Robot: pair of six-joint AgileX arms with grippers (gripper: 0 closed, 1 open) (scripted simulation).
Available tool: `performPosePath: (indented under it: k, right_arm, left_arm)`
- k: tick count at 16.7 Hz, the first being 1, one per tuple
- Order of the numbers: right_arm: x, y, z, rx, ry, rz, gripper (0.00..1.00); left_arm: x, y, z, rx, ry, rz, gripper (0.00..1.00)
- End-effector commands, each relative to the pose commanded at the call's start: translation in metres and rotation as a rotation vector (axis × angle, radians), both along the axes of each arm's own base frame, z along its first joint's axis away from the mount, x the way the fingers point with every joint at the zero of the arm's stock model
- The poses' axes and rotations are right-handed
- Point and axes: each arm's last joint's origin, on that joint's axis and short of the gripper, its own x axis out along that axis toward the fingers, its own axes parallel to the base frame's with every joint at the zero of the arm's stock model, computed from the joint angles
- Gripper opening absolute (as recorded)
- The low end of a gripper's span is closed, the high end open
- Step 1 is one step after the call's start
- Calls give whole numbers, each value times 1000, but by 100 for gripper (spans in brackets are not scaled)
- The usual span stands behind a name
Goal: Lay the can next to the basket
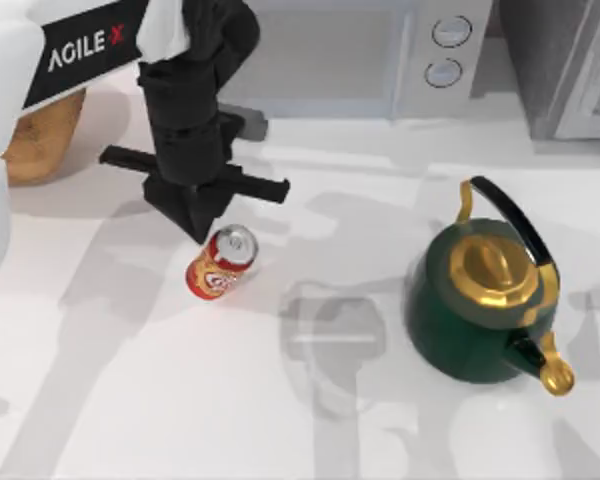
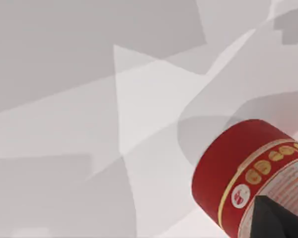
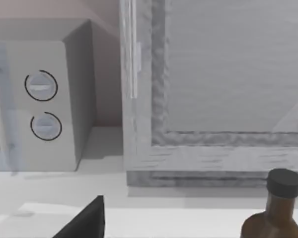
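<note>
The can (image 1: pixel 218 264) is small and red with a silver top. It is tilted on the table's left half, its top pointing toward my left gripper (image 1: pixel 206 232), which reaches down from the back and only touches the can's side. In the left wrist view the can (image 2: pixel 243 173) slants over the pale table, and one dark fingertip (image 2: pixel 274 219) lies against its side. The basket (image 1: pixel 42 135) is tan wicker at the far left edge, partly behind my left arm and well apart from the can. A dark part of my right gripper (image 3: pixel 87 222) sits low in the right wrist view.
A dark green kettle (image 1: pixel 483 300) with gold lid and spout stands on the right. A grey microwave (image 1: pixel 330 50) lines the back edge, with a grey cabinet (image 3: pixel 213 74) beside it. A brown bottle (image 3: pixel 273 210) with a black cap stands near the cabinet.
</note>
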Motion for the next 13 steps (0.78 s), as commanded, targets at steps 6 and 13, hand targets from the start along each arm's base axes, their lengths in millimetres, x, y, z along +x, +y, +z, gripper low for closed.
performPosePath:
  k: [6,13]
  right_arm:
    - [0,0,0,0,0,0,100]
    - [0,0,0,0,0,0,100]
  left_arm:
    - [-40,-116,5,53,-55,212,0]
    - [-64,-164,21,17,-134,330,0]
